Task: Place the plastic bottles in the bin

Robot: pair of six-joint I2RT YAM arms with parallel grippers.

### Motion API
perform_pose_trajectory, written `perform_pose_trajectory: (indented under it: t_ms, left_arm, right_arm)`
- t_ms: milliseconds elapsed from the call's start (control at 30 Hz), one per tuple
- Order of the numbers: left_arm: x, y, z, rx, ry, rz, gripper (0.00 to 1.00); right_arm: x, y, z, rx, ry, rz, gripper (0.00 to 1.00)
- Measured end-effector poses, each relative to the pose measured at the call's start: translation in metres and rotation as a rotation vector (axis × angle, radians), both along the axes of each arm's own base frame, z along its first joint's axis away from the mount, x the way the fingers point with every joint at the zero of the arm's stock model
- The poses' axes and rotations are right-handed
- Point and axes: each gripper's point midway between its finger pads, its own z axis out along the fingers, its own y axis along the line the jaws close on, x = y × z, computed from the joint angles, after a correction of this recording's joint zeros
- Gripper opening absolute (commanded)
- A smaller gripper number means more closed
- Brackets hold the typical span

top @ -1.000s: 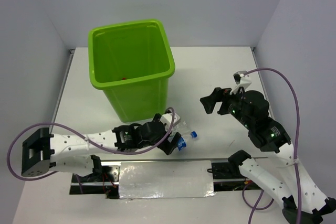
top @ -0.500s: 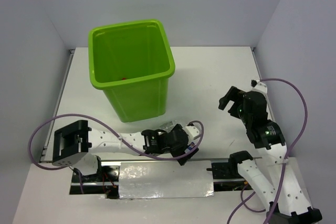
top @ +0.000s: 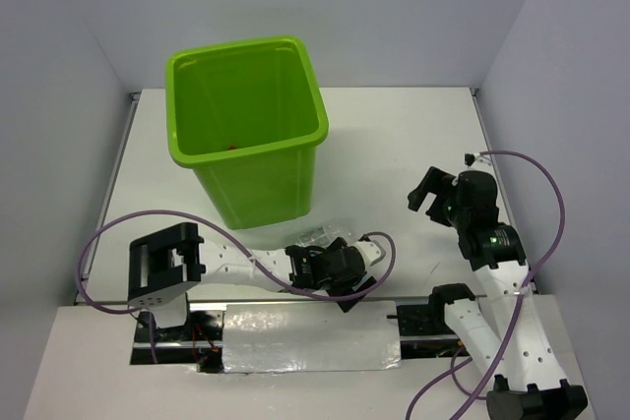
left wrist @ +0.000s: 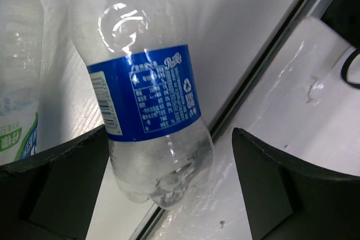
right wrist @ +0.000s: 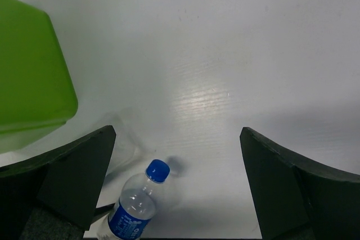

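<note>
- A blue-labelled bottle (left wrist: 147, 91) is seen lying on its side on the table (right wrist: 236, 54), between the fingers of the left claw (left wrist: 170, 150). Its base is turned toward the claw's palm.
- The left claw is held wide. The bottle is bracketed but is not judged to be gripped.
- A second bottle (left wrist: 16, 111), labelled green and white, is seen just outside the claw's left-hand finger (left wrist: 56, 184).
- The bin (top: 246, 135) is stood upright, well beyond the left claw.
- The right claw (right wrist: 177, 133) is likewise spread wide and nothing is held in it. The blue-labelled bottle is seen below it, well apart.
- The step in hand is judged to be the pick-up of the blue-labelled bottle.
- Next, the fingers must be closed squarely on the slippery body. A lift above the bin's rim is then called for before release.
</note>
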Motion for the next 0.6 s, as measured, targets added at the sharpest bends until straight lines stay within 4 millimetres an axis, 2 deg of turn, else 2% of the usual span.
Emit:
perform_pose_trajectory:
  t_ms: [133, 200, 267, 400, 567, 600]
  left_arm:
    - [0.001, -0.009, 0.007, -0.026, 0.005, 0.016, 0.97]
    - [0.003, -0.013, 0.011, -0.034, 0.000, 0.024, 0.89]
    - [0.007, -0.018, 0.012, -0.029, -0.005, 0.042, 0.73]
    - [0.012, -0.027, 0.014, -0.017, -0.013, 0.063, 0.51]
    - [0.012, -0.020, 0.015, 0.003, -0.015, 0.066, 0.39]
    - [0.011, -0.019, 0.019, 0.002, -0.016, 0.064, 0.31]
  right_arm:
    - [0.000, 0.000, -0.002, 0.000, 0.003, 0.006, 1.00]
    - [0.000, 0.000, -0.002, 0.000, 0.001, 0.004, 1.00]
    - [0.000, -0.002, -0.002, -0.004, -0.001, -0.003, 1.00]
    - [0.001, -0.010, -0.002, -0.023, -0.003, -0.047, 1.00]
    - [0.002, -0.019, -0.002, -0.037, 0.000, -0.086, 1.00]
    - [0.002, -0.020, -0.003, -0.039, 0.002, -0.092, 1.00]
